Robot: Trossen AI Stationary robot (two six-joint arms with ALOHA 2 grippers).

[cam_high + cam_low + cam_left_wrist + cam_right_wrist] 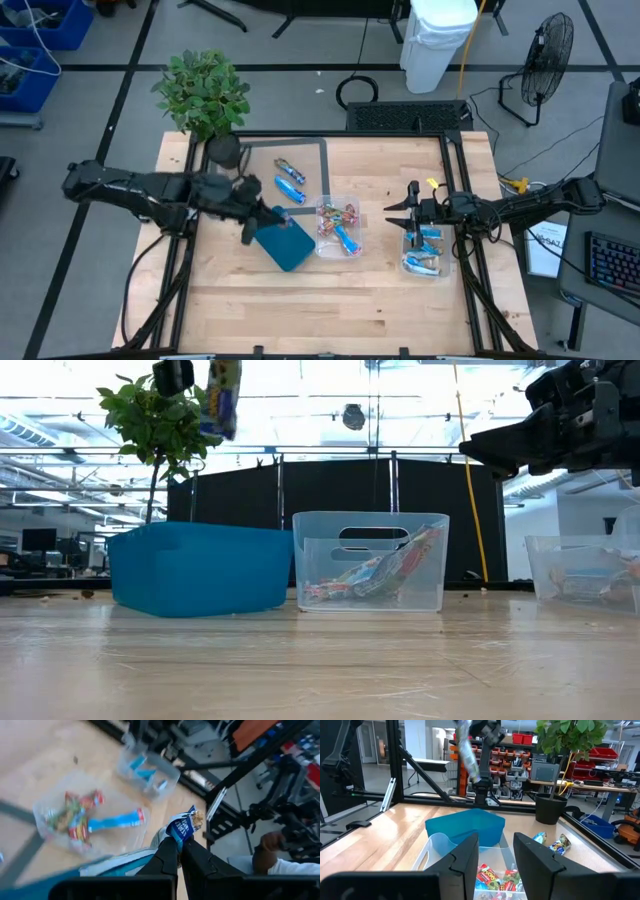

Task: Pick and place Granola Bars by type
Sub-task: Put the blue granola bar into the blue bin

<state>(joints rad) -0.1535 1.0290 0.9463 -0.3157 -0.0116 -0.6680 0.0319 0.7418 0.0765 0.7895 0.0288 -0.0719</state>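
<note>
A workshop with shelves and a floor fan lies beyond the wooden tabletop [300, 290], and a potted plant [203, 92] stands at its far left corner. A teal tray [285, 244] sits near the middle, tilted against the tabletop's edges. Just right of it is a clear tub [338, 228] holding red and green bars [332, 216] and one light blue bar [348, 239]. A second tub [424, 250] at the right edge holds light blue bars [422, 263]. Two darker blue bars [290, 178] lie loose on the tabletop towards the far edge, behind the tray. The left tool [178, 839] is raised above the tray, pinched closed on a blue bar [182, 825] that hangs down from its tips. The right tool [495, 845] hangs above the right tub with its fingers [465, 862] spread apart, gripping nothing.
</note>
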